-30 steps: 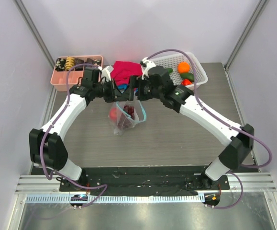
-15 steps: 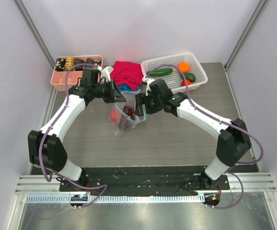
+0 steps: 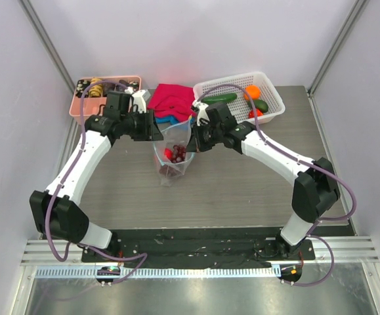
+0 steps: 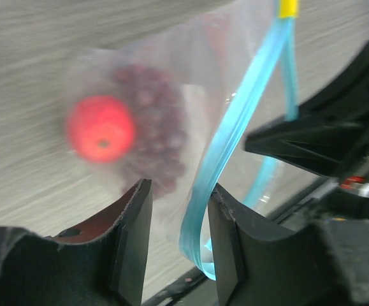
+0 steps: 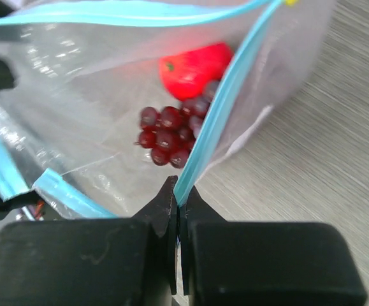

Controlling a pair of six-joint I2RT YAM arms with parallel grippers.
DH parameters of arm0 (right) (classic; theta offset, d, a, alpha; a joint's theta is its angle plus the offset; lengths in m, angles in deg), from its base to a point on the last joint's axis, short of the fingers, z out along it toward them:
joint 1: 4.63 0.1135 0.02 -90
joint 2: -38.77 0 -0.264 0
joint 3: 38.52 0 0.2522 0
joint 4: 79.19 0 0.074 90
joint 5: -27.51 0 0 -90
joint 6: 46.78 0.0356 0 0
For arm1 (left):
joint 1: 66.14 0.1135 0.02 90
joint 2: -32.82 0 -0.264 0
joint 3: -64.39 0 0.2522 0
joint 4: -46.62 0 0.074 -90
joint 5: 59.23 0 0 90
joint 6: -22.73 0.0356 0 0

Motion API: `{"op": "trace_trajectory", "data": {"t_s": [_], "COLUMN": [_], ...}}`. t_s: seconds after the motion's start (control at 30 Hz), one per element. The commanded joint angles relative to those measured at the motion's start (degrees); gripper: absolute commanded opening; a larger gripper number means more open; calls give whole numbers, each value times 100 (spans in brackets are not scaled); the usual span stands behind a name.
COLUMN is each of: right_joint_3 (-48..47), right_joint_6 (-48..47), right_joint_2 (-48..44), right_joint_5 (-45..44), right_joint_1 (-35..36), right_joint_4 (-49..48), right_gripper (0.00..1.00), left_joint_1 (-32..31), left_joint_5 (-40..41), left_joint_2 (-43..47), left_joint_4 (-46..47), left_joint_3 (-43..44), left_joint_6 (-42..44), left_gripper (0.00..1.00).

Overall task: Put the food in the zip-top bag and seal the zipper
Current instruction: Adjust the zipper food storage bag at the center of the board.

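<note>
1. From the top, the clear soft plastic zip-top bag (image 3: 174, 161) stands mid-table between the two arms, mouth upward and spread wide. The left gripper (image 3: 155, 129) is at its left lip and the right gripper (image 3: 195, 136) at its right lip.
2. Same view, back right: the white plastic mesh basket (image 3: 276, 100) holds a long green cucumber (image 3: 219, 98) and a round orange (image 3: 252, 92). With food waiting out there, I'd call the filling only partly done.
3. On the left wrist camera, the jaws stand apart. The thin blue zipper strip (image 4: 235, 127) loops down through the gap, close against one finger, with no pinch showing. Through the film, a round red tomato (image 4: 101, 137) sits beside a dark purple grape bunch (image 4: 152, 146) low in the bag.
4. On the right wrist camera, those fingers are squeezed together on the zipper strip at the near lip. Tomato and grapes lie below in the pouch.
5. My read is that the step is holding the mouth open for the next piece.
   - To do it well, the left jaws should close on their stretch of strip before anything lets go, or the soft mouth may slump.
   - The pull should be gentle and outward, since a hard tug could tip the contents out.
</note>
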Motion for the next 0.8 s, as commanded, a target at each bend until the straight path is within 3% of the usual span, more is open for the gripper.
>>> {"op": "trace_trajectory", "data": {"t_s": [0.0, 0.07, 0.13, 0.2, 0.27, 0.33, 0.37, 0.4, 0.53, 0.6, 0.77], "right_joint_3": [-501, -590, -739, -923, -1108, -1389, -1477, -1608, -1899, -2100, -2839], "right_joint_6": [-139, -104, -113, -218, -279, -262, -236, -210, -139, -209, -1174], "right_joint_2": [-93, -14, 117, 231, 337, 574, 653, 724, 1005, 1058, 1548], "right_joint_5": [779, 982, 1219, 1272, 1273, 1299, 1499, 1649, 2194, 2414, 1662], "right_joint_1": [21, 21, 12, 3, -58, -190, -312, -566, -1331, -1604, -2264], "right_joint_4": [-417, -452, -452, -409, -234, -93, -5, 5, 31, 75, 644], "right_gripper": [1, 1, 1, 1, 4, 20, 30, 51, 86, 100, 100], "left_joint_1": [15, 15, 15, 15, 23, 15, 15, 23, 24, 32, 24], "left_joint_5": [680, 698, 742, 646, 575, 583, 601, 610, 646, 637, 435], "left_joint_2": [133, 159, 185, 194, 264, 370, 440, 432, 291, 230, 54], "left_joint_4": [-680, -689, -689, -820, -961, -909, -891, -882, -813, -690, -452], "left_joint_3": [354, 336, 353, 554, 661, 626, 582, 539, 398, 301, 353], "left_joint_6": [716, 734, 717, 760, 717, 551, 497, 453, 277, 137, -22], "left_gripper": [44, 39, 14, 0, 0, 0, 0, 0, 0, 0, 0]}}
